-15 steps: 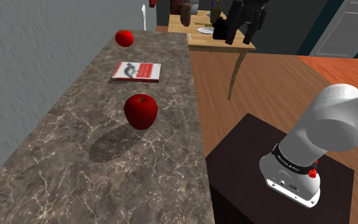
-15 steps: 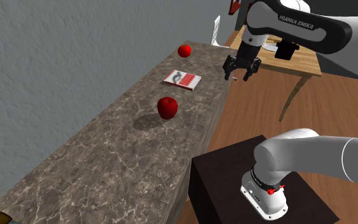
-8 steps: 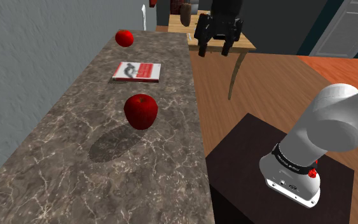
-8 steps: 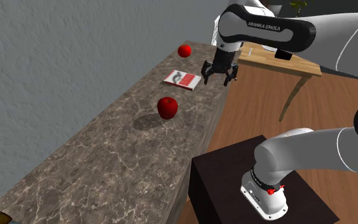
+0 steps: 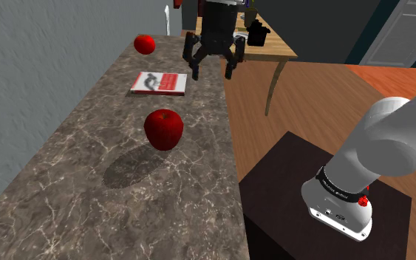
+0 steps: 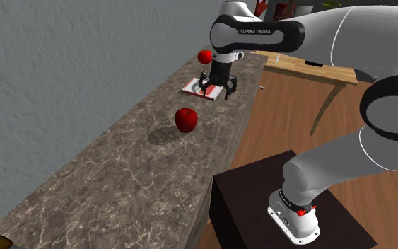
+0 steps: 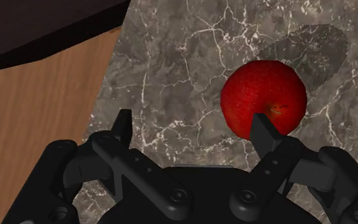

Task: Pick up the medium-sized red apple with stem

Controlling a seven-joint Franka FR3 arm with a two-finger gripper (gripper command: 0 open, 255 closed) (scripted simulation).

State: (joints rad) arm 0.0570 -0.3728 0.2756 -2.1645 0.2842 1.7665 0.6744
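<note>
In the wrist view a part of the apple (image 7: pixel 263 98) is covered by one fingertip (image 7: pixel 261 129), and the gripper (image 7: pixel 191 124) body hides the counter (image 7: pixel 171 76) nearest the camera. In the second exterior view the booklet (image 6: pixel 193 86) is partly hidden behind the gripper (image 6: pixel 217 90), and the arm (image 6: pixel 303 35) is cut off at the picture's edge. The words FRANKA EMIKA can be read on the arm there; the print on the booklet (image 5: pixel 159 82) cannot be made out.

The apple (image 5: pixel 163 129) is seen as deep red and round, with a dimple on top where a short stem is set. It is found on the marbled counter (image 5: pixel 88 185), below the jaws and off towards the wall, beyond one fingertip and not in the middle of the gap. It is not touched. The jaws of the gripper (image 5: pixel 212 72) are held wide apart with nothing between them, above the counter's edge just beside the booklet. A smaller far apple (image 5: pixel 144 44) is seen beyond the jaws
</note>
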